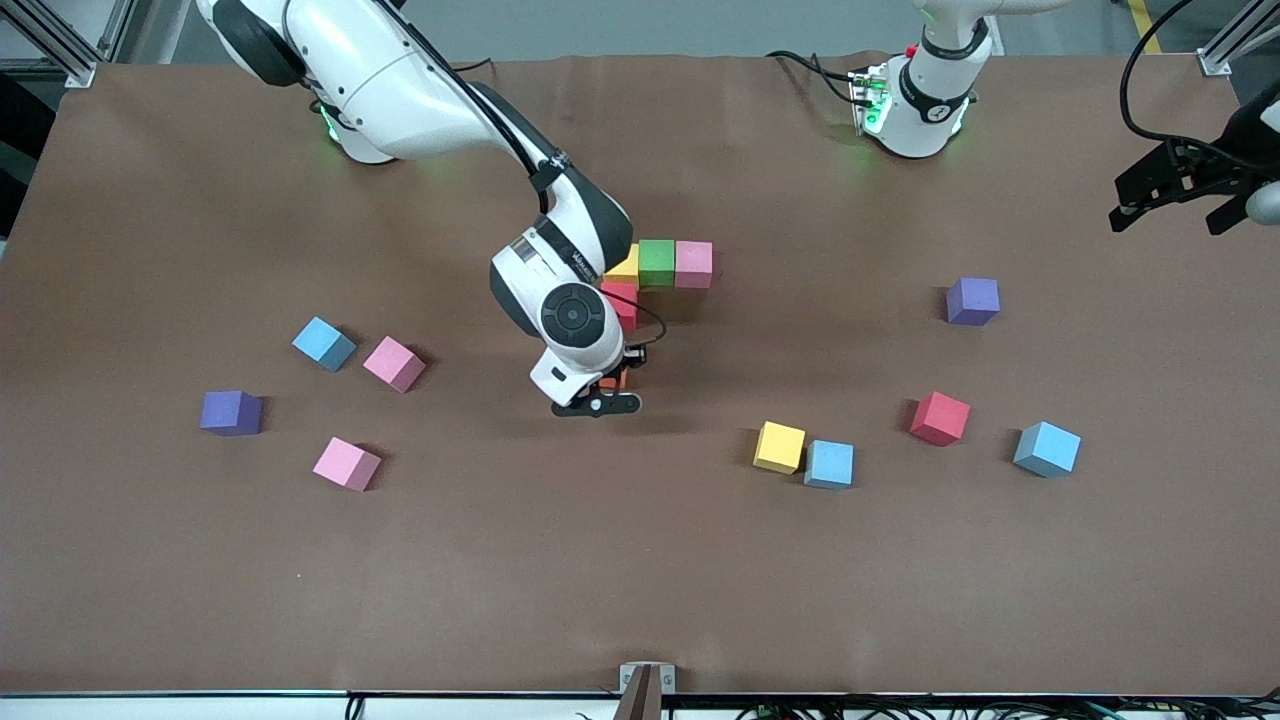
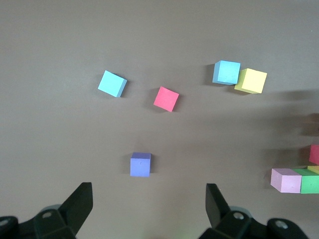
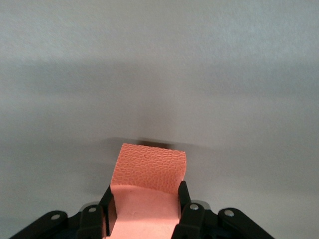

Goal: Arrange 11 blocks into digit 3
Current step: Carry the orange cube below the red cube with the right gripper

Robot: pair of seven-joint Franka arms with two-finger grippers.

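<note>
A started figure lies mid-table: a row of yellow [image 1: 625,268], green [image 1: 656,262] and pink [image 1: 693,264] cubes, with a red cube [image 1: 620,300] touching the yellow one on the side nearer the camera. My right gripper [image 1: 612,385] is shut on the orange cube [image 3: 149,181], held low over the table just camera-side of that red cube. My left gripper [image 2: 149,209] is open and empty, waiting in the air at the left arm's end [image 1: 1185,190]. The wrist view shows the row's pink [image 2: 285,179] and green [image 2: 309,180] cubes.
Loose toward the right arm's end: light blue [image 1: 323,343], two pink [image 1: 393,363] [image 1: 346,463], purple [image 1: 231,412]. Toward the left arm's end: yellow [image 1: 779,446] touching light blue [image 1: 829,464], red [image 1: 939,417], light blue [image 1: 1047,448], purple [image 1: 972,301].
</note>
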